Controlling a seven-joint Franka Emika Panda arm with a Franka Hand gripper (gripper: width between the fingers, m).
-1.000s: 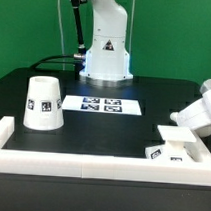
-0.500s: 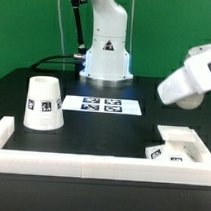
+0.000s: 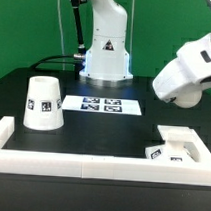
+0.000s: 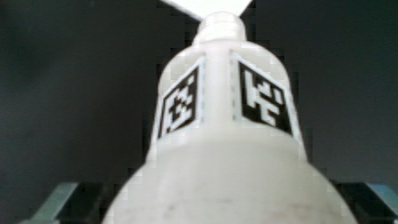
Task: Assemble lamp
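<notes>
The white round bulb (image 3: 187,73) hangs in the air at the exterior view's right, well above the table. In the wrist view the bulb (image 4: 222,120) fills the frame, its neck pointing away and two square tags on its sides. My gripper (image 4: 214,208) is shut on the bulb's round body, with a finger (image 4: 61,202) showing at each side. In the exterior view the gripper is in view above the bulb and cut off by the frame edge. The cone shade (image 3: 42,102) stands on the table at the left. The small wedge base (image 3: 169,151) lies in the front right corner.
The marker board (image 3: 104,104) lies flat mid-table before the robot's pedestal (image 3: 106,55). White rails (image 3: 90,165) edge the table's front, with short returns at the left (image 3: 4,130) and right (image 3: 188,137). The base sits against the right rail corner.
The bulb has risen from low at the right edge to well above the table and shifted a little leftward. The shade and base have not moved.
</notes>
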